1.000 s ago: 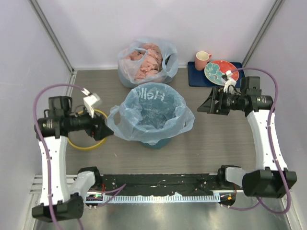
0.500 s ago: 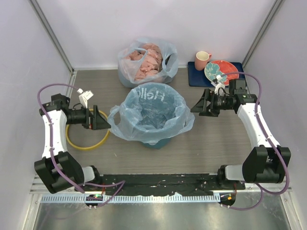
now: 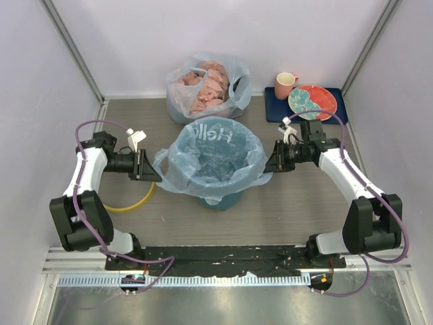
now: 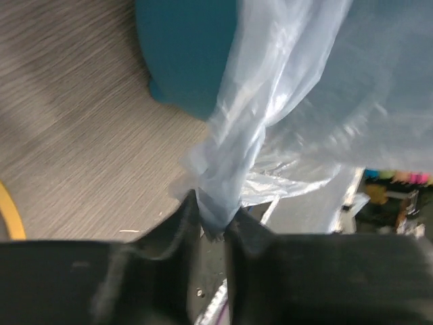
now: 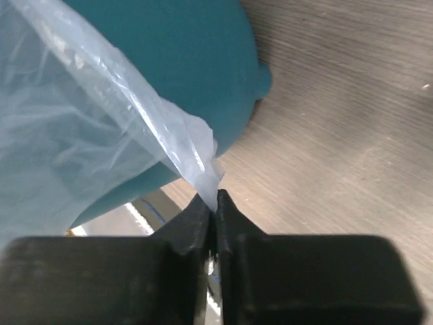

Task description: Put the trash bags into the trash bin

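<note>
Within 1 second I had swung both arms inward. The left tool (image 4: 213,218) pinched the light-blue trash bag (image 3: 213,159) at 9 o'clock, the right tool (image 5: 215,203) at 3 o'clock. The bag already lined the teal trash bin (image 3: 229,201), so I judged only spreading remained.

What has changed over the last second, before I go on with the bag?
The right gripper moved left to the right edge of the trash bag and now pinches it. The left gripper shifted slightly away from the bases and is shut on the left edge. The bag remains draped over the trash bin; the yellow ring is unmoved.
</note>
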Motion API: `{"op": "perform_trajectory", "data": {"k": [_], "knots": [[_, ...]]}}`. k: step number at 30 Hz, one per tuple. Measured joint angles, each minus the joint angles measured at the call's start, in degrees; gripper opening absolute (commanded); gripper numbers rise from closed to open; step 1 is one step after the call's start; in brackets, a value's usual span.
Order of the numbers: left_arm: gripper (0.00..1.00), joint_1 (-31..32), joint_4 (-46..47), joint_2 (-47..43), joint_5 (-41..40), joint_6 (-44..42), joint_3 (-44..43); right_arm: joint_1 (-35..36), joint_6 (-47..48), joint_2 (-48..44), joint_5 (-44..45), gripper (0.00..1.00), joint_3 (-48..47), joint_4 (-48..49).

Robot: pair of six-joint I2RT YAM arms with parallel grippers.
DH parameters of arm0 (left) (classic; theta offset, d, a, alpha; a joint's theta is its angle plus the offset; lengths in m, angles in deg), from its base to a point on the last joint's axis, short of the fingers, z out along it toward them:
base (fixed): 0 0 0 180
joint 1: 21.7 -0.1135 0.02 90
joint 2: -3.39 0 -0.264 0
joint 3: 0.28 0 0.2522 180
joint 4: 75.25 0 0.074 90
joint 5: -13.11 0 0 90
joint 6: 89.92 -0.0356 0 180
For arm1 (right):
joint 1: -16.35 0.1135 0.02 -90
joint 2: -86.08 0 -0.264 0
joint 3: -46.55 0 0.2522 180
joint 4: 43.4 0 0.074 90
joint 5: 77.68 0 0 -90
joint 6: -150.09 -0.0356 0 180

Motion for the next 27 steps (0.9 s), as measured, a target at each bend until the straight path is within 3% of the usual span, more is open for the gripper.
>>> {"op": "perform_trajectory", "data": {"k": [2, 16, 24, 25, 27], "knots": [[0.00, 0.0, 1.5, 2.1, -0.3, 1.6, 0.2, 0.2, 0.6, 0.9, 1.4, 0.01, 0.5, 0.7], [0.00, 1.2, 9.5, 23.1, -10.0, 14.3, -1.7, 0.5, 4.5, 14.6, 10.2, 0.01, 3.0, 4.3], [0.00, 3.7, 11.1, 26.8, -18.1, 21.0, -2.7, 0.9, 5.1, 19.3, 15.5, 0.01, 2.6, 5.0], [0.00, 3.8, 11.2, 26.9, -19.1, 21.8, -2.7, 0.9, 5.1, 19.4, 16.2, 0.02, 2.6, 4.9], [0.02, 3.9, 11.4, 26.8, -20.5, 22.9, -2.7, 1.2, 5.3, 19.4, 17.7, 0.18, 2.6, 4.7]]}}
